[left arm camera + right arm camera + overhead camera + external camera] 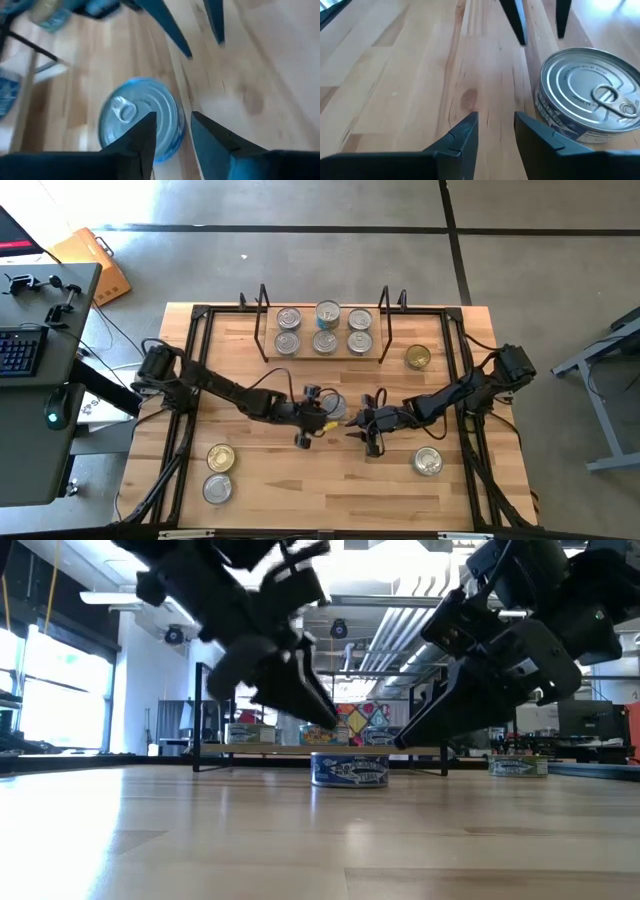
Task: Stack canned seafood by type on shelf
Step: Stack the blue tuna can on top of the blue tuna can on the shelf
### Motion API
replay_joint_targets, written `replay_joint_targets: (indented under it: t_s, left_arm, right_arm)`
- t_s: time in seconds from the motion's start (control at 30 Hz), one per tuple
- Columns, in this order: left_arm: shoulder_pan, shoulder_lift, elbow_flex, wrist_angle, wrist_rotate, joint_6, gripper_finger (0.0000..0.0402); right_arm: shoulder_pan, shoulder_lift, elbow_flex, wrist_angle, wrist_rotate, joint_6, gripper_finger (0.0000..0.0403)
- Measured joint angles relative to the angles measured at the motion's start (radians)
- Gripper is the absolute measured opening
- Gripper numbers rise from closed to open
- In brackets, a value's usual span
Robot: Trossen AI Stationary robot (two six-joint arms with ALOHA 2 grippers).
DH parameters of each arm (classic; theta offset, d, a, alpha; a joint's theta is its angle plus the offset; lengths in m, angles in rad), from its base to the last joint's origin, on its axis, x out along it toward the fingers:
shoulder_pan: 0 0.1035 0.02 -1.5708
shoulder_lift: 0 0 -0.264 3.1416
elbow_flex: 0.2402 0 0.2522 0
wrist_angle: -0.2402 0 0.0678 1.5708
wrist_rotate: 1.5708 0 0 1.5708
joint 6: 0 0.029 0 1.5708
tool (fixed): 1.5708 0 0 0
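Now | tin (335,406) on table between hands | left hand (318,427) unclenched, empty | right hand (362,429) likewise

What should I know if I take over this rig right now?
Left claw: at table centre, fingers apart, empty, beside the centre tin.
Right claw: facing it from the other side, fingers apart, empty.
Shelf: six tins on it, in two rows of three.
Loose tins: gold-topped tin just right of the shelf, silver tin at right front, gold tin and silver tin at left front.
Done: six shelved.
Left: the centre tin and the four loose ones.
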Motion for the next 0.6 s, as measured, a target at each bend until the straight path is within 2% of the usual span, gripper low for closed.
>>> replay_joint_targets:
  t_s: [0.17,0.27,0.4,0.53,0.6]
  left_arm:
    - [0.026,0.074,-0.002,-0.015,0.038,0.18,0.0123]
    - [0.031,0.09,0.001,0.015,0.014,0.197,0.0114]
    - [0.031,0.088,0.001,0.019,0.029,0.183,0.0071]
    - [0.031,0.087,0.001,0.022,0.04,0.177,0.0013]
    - [0.03,0.087,0.001,0.025,0.043,0.17,0.0007]
  right_arm:
    - [0.0,0.0,0.0,-0.002,0.001,0.004,0.0119]
    - [0.0,0.0,0.0,-0.003,0.001,0.004,0.0119]
    - [0.0,0.0,0.0,0.013,0.0,-0.023,0.0119]
    - [0.0,0.0,0.0,0.102,-0.013,-0.093,0.0119]
    - [0.0,0.0,0.0,0.13,-0.013,-0.131,0.0119]
